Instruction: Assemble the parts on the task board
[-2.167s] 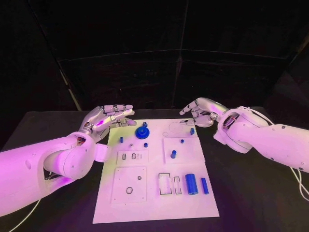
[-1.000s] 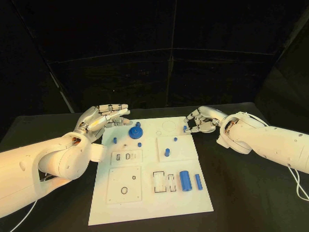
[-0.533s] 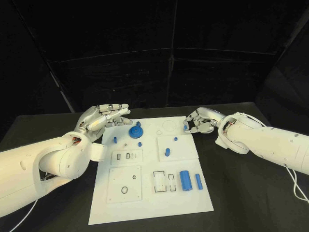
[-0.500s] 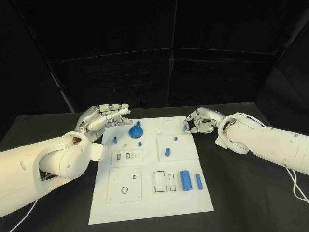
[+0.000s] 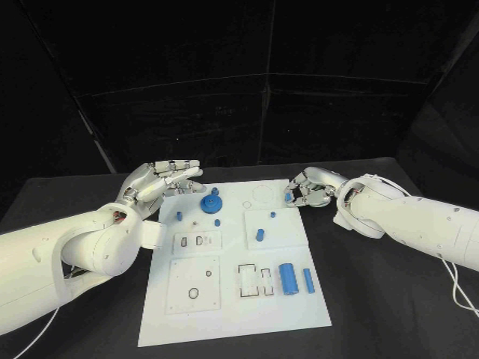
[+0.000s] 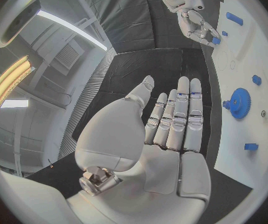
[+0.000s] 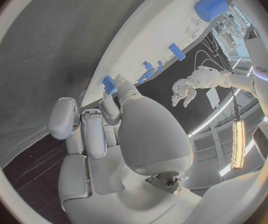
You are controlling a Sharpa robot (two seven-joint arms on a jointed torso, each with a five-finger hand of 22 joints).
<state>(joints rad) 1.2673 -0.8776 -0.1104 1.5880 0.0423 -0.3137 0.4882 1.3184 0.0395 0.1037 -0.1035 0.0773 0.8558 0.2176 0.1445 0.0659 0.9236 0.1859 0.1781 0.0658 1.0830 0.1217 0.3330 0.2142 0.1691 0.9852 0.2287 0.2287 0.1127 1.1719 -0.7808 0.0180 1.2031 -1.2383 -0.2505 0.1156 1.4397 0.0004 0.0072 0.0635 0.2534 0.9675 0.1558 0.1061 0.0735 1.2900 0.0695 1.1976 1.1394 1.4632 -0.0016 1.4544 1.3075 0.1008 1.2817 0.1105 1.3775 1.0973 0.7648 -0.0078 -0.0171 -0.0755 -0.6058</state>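
The white task board lies in the middle of the black table. A blue gear stands near its far left corner, with small blue pegs around it. Two blue cylinders lie near its right edge. At the board's far right edge my right hand has thumb and finger around a small blue part standing on the board, not yet closed on it; the right wrist view shows the part at the fingertips. My left hand hovers open and flat beside the far left corner, holding nothing, close to the gear.
Rectangular and round cut-outs mark the board's nearer half. Black table surrounds the board on all sides, with a dark backdrop behind.
Since the earliest frame my right hand has come lower, onto the board's far right edge. Over the last second both hands have hardly moved.
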